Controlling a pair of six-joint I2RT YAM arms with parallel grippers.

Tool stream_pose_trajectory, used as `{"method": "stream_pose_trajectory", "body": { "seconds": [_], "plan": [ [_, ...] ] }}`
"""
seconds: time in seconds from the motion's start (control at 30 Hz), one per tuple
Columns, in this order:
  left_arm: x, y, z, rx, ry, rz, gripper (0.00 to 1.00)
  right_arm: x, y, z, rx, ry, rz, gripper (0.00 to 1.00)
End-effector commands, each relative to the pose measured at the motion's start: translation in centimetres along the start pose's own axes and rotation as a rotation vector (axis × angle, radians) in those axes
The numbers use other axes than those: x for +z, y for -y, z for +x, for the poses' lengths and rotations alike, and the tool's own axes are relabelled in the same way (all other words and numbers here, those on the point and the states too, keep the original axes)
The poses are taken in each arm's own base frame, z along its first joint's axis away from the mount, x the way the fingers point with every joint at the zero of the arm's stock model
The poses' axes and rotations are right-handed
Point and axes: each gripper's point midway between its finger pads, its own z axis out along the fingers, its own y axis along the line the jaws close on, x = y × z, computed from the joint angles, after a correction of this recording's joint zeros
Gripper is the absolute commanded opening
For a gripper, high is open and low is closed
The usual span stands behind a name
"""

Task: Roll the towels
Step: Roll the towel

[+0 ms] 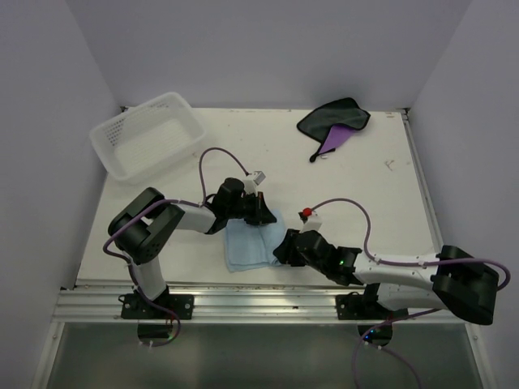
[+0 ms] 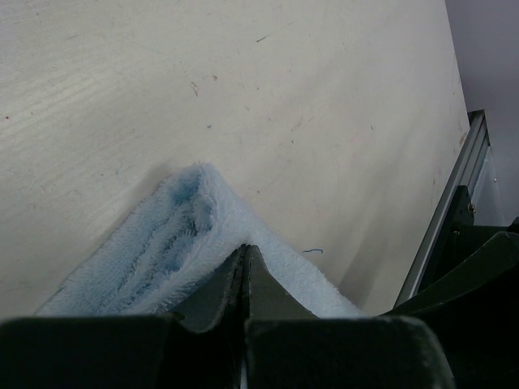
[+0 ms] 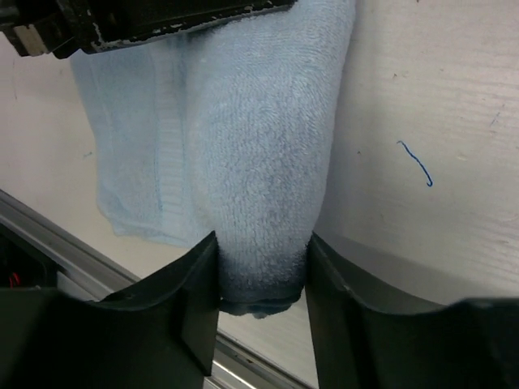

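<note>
My right claw is grasping the light blue towel: its 2 fingers press against either side of a thick, rounded fold of the cloth, which fills the gap between them. The fold runs away from me across the tabletop, with flatter layers of the same towel spread out beside it.

My left claw is clenched, its jaws pressed flat together with no gap. Its tips rest at the far end of the same towel, where the plush cloth bunches up into a peak around them; I cannot tell whether any cloth is pinched between them.

From above, the 2 claws meet over this towel from opposite sides, near the front edge of the tabletop, just beyond the aluminium rail. A short blue thread lies on the bare surface beside the fold.

The purple towel lies crumpled, dark face mostly up, well apart at the far right. A white lattice basket sits at the far left corner.
</note>
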Motion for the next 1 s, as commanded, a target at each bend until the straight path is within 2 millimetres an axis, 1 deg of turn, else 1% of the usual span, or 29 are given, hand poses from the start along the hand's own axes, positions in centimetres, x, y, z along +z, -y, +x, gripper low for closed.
{"method": "stream_pose_trajectory", "body": {
  "seconds": [0.0,0.03,0.07,0.1,0.13,0.17,0.2,0.23,0.27,0.33,0.37,0.4,0.43,0.47,0.5,0.53,0.57,0.6,0.63,0.67,0.73,0.77,0.83,0.93,0.97],
  "plan": [
    [-0.3,-1.5,-0.1,0.029,0.006,-0.065,0.00,0.2,-2.2,-1.5,-0.025,0.056,-0.059,0.42],
    [-0.3,-1.5,-0.2,0.030,0.006,-0.066,0.00,0.2,-2.3,-1.6,-0.031,0.055,-0.060,0.39],
    [-0.4,-1.5,-0.2,0.029,0.006,-0.068,0.00,0.3,-2.5,-1.6,-0.042,0.053,-0.057,0.31],
    [-0.3,-1.4,-0.3,0.030,0.006,-0.066,0.00,0.3,-2.7,-1.4,-0.069,0.048,-0.059,0.28],
    [-0.3,-1.4,-0.4,0.030,0.008,-0.067,0.00,0.3,-2.5,-1.2,-0.087,0.044,-0.044,0.24],
    [-0.3,-1.3,-0.5,0.030,0.009,-0.065,0.00,0.4,-2.6,-1.5,-0.105,0.061,-0.029,0.18],
    [-0.3,-1.2,-0.6,0.028,0.008,-0.063,0.00,0.3,-2.8,-1.2,-0.145,0.058,-0.028,0.15],
    [-0.3,-1.1,-0.7,0.033,0.009,-0.061,0.00,0.1,-2.2,-0.9,-0.181,0.053,0.009,0.13],
    [-0.4,-0.8,-1.0,0.039,0.015,-0.057,0.00,0.0,-2.5,-1.2,-0.206,0.065,0.022,0.09],
    [-0.6,-0.8,-1.3,0.040,0.019,-0.059,0.00,-0.5,-2.0,-1.1,-0.294,0.090,0.071,0.08],
    [-0.7,-0.5,-1.6,0.044,0.025,-0.055,0.00,-0.7,-2.5,-1.4,-0.317,0.105,0.072,0.09],
    [-0.8,-0.5,-1.6,0.041,0.025,-0.058,0.00,-1.0,-2.3,-1.4,-0.379,0.119,0.096,0.10],
    [-0.8,-0.4,-1.9,0.042,0.027,-0.057,0.00,-1.2,-1.7,-1.3,-0.418,0.111,0.128,0.10],
    [-1.0,-0.2,-2.1,0.045,0.033,-0.053,0.00,-1.4,-2.3,-1.8,-0.437,0.124,0.137,0.10],
    [-1.0,0.0,-2.2,0.044,0.031,-0.051,0.00,-1.5,-2.3,-1.6,-0.484,0.122,0.148,0.10],
    [-1.0,0.0,-2.3,0.039,0.034,-0.049,0.00,-1.7,-1.8,-2.0,-0.518,0.134,0.189,0.10],
    [-1.1,0.3,-2.5,0.042,0.040,-0.043,0.00,-1.8,-2.4,-2.6,-0.530,0.146,0.194,0.09],
    [-1.1,0.4,-2.5,0.039,0.041,-0.040,0.00,-1.9,-2.4,-2.7,-0.559,0.145,0.208,0.08],
    [-1.1,0.5,-2.8,0.035,0.046,-0.039,0.00,-1.9,-1.7,-2.8,-0.597,0.144,0.251,0.08],
    [-1.2,0.7,-2.9,0.033,0.048,-0.037,0.00,-2.0,-2.1,-2.9,-0.613,0.146,0.255,0.08],
    [-1.2,0.7,-3.1,0.025,0.039,-0.050,0.00,-1.8,-1.6,-2.8,-0.672,0.139,0.292,0.07],
    [-1.4,1.0,-3.5,0.028,0.048,-0.044,0.00,-1.8,-1.8,-3.0,-0.691,0.155,0.307,0.07],
    [-1.6,1.4,-3.7,0.028,0.054,-0.036,0.00,-1.9,-1.8,-2.7,-0.735,0.152,0.320,0.07],
    [-2.4,2.5,-4.7,0.051,0.080,-0.021,0.00,-1.8,-2.0,-2.4,-0.809,0.164,0.358,0.06],
    [-2.6,2.6,-4.7,0.052,0.079,-0.026,0.00,-1.6,-2.4,-2.2,-0.841,0.174,0.369,0.06]
  ]
}}
